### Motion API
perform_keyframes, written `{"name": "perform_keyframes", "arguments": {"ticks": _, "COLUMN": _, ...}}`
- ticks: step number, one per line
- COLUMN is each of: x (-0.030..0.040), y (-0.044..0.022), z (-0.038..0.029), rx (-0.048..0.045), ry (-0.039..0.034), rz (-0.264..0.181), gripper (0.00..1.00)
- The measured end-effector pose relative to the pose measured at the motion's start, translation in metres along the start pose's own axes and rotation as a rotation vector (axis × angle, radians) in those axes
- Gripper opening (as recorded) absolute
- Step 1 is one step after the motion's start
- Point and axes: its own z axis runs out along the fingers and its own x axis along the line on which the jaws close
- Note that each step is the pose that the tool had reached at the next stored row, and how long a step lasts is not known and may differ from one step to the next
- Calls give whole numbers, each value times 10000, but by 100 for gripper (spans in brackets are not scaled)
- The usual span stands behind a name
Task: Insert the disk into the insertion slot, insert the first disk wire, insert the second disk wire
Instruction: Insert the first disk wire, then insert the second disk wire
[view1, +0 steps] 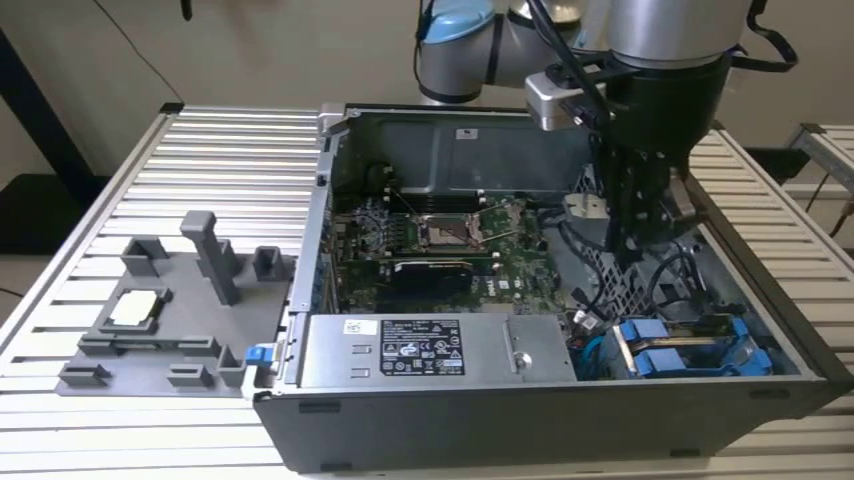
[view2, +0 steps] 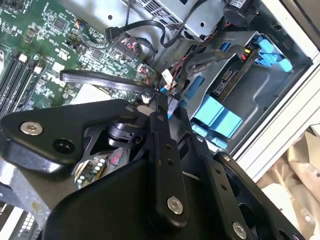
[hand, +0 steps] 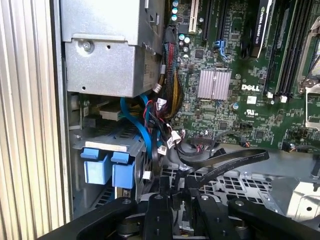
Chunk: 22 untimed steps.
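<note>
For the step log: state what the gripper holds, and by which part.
The gripper appears to pinch a flat black wire near its connector end.

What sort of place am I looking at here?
Probably a robotics lab or test bench for computer assembly: a robot arm reaches into an open computer case on a slatted metal table, with a grey parts holder beside it.

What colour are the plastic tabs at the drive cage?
The tabs are bright blue, best seen in the first wrist view.
</note>
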Motion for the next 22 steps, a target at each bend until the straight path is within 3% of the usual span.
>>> {"name": "perform_keyframes", "arguments": {"ticks": 7, "x": 0, "y": -2, "z": -6, "rx": 8, "ry": -84, "rz": 17, "gripper": 27}}
{"name": "perform_keyframes", "arguments": {"ticks": 12, "x": 3, "y": -8, "z": -39, "rx": 9, "ry": -89, "rz": 19, "gripper": 27}}
{"name": "perform_keyframes", "arguments": {"ticks": 22, "x": 0, "y": 8, "z": -20, "rx": 10, "ry": -97, "rz": 21, "gripper": 27}}
